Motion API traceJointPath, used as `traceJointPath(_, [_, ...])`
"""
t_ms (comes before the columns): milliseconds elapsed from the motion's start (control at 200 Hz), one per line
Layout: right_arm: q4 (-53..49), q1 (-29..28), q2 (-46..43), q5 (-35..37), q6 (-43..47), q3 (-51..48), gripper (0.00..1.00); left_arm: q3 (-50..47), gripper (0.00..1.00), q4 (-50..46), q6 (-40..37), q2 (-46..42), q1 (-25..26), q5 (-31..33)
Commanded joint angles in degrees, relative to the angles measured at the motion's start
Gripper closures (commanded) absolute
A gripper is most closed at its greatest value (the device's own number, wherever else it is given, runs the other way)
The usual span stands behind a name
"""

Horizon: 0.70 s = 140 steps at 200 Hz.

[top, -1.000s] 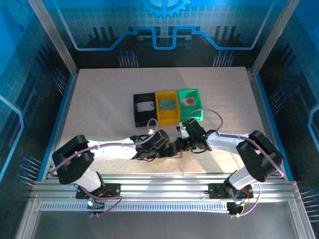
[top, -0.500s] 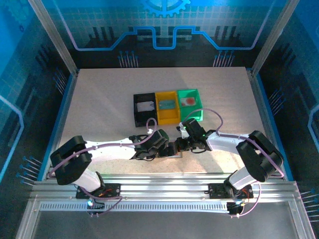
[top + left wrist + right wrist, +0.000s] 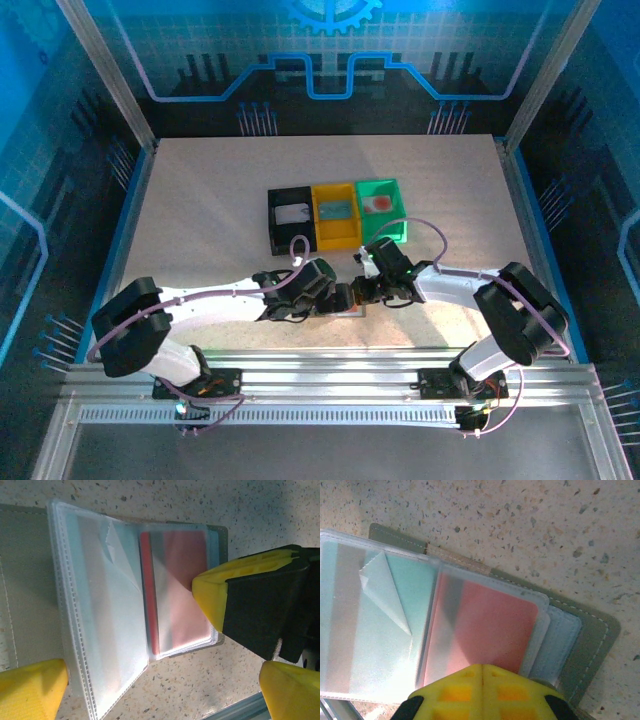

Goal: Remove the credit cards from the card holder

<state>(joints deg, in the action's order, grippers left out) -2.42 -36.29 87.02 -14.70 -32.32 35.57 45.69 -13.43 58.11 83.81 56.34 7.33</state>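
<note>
The grey card holder [image 3: 25, 580] lies open on the table, its clear sleeves [image 3: 100, 605] fanned out. A red-pink credit card [image 3: 182, 580] sits inside one sleeve. My left gripper [image 3: 160, 695] is open just above the table, its yellow fingertips [image 3: 30, 687] straddling the holder's near edge. My right gripper [image 3: 482, 690] is shut, and its joined tips rest on the sleeve edge over the red-pink credit card [image 3: 490, 630]. Pale blue pockets and the card holder's grey cover [image 3: 595, 645] show beyond it. From above, the left gripper [image 3: 338, 298] and right gripper [image 3: 362, 291] meet over the card holder [image 3: 351, 309].
Behind the grippers stand a black bin [image 3: 275, 232], a yellow bin [image 3: 338, 234] and a green bin [image 3: 395, 228], each with one card inside. The metal rail [image 3: 330, 365] runs along the table's near edge, close to the holder.
The left arm's elbow has swung to the left and its gripper has shifted slightly by the holder. The right arm has stayed in place.
</note>
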Motion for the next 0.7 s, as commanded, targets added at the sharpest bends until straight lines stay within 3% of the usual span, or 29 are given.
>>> traceJointPath(0, [-2.24,0.61,0.41,3.01,0.76,-0.60,1.00,0.78,0.01,-2.86,-0.99,-2.24,0.35,3.33])
traceJointPath(235, [-2.24,0.54,0.51,2.83,0.74,-0.50,1.00,1.77,0.01,-7.13,-1.80,-4.19,0.27,6.82])
traceJointPath(695, [-2.48,0.57,0.47,3.00,0.84,-0.59,1.00,2.91,0.01,-1.24,-1.24,3.37,0.31,2.15])
